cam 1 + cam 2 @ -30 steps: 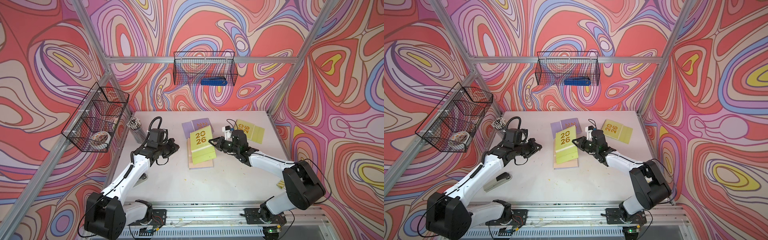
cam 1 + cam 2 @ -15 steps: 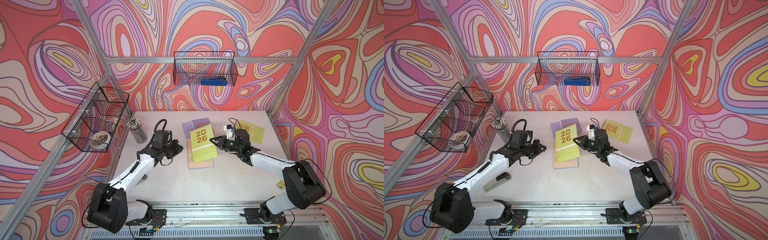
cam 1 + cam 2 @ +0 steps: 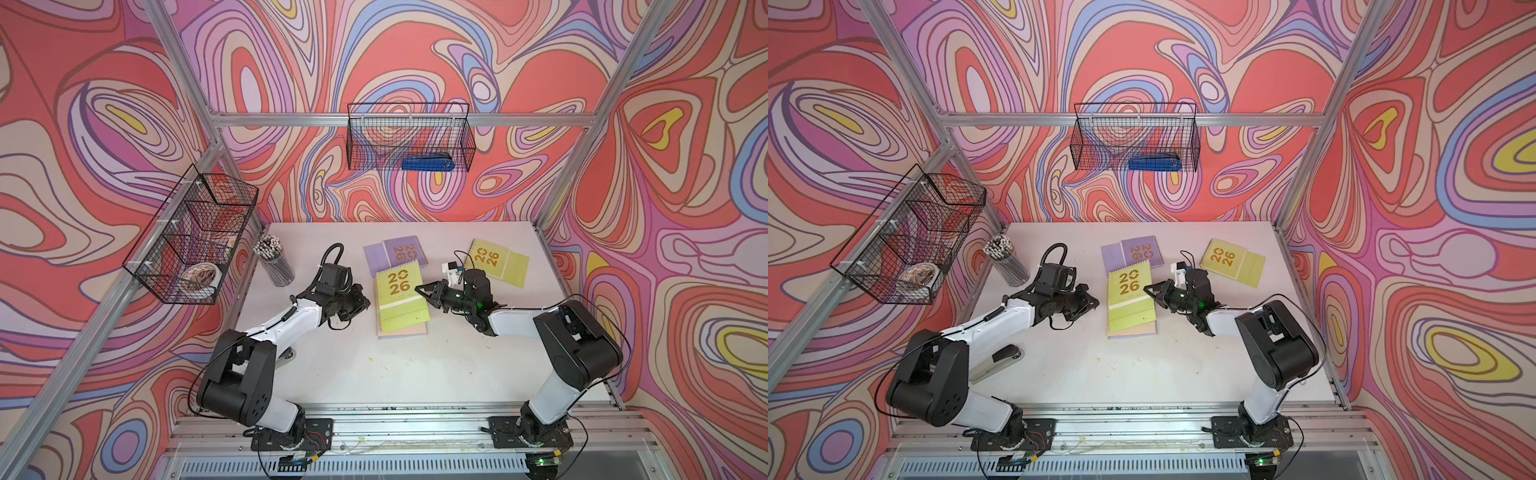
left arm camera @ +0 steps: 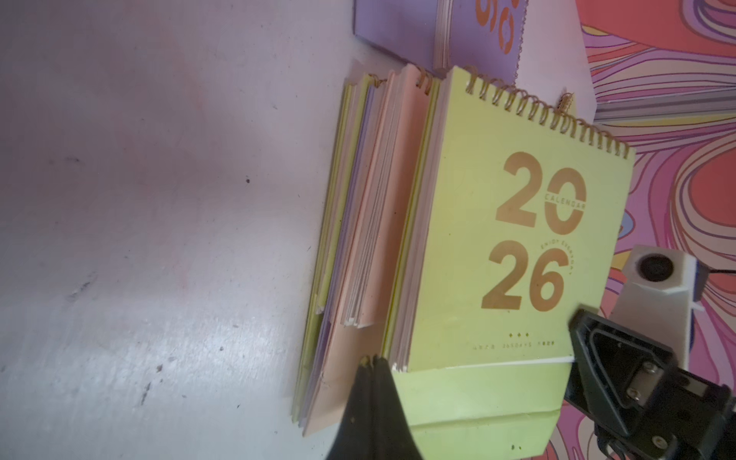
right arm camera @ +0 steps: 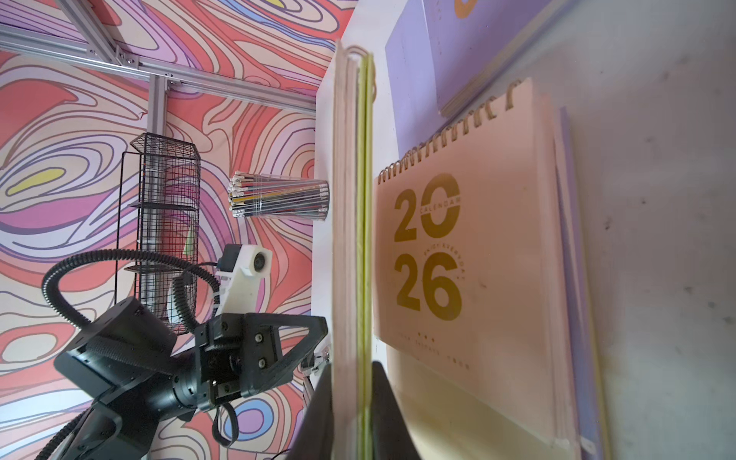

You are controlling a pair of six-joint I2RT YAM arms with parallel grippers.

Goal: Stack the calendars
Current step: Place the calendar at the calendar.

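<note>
The step in hand looks like setting the raised yellow-green calendar (image 3: 400, 291) onto the stack (image 3: 402, 330). Doing it well means squaring it first: bring its spiral edge in line with the spirals below, level it so the free side does not land first and slide, lower it until it lies flat on the peach calendar (image 5: 458, 259), and only then let go. The right tool (image 3: 420, 288) is clenched on that calendar's right-hand edge, pinching cover and pages together (in the right wrist view the calendar shows edge-on between the jaws, standing clear of the peach cover rather than lying on it). So the calendar hangs directly over the stack, reaching from the right tool toward the left tool (image 3: 362, 302), which is clenched on nothing and sits low just beside the stack's left edge; whether its tips touch the pile I cannot tell. It could serve as a stop against sideways sliding. Two more lie at the back of the worktop (image 3: 415, 374): a lilac calendar (image 3: 405, 254) just behind the stack, and a second yellow-green calendar (image 3: 496, 262) behind the right tool.
</note>
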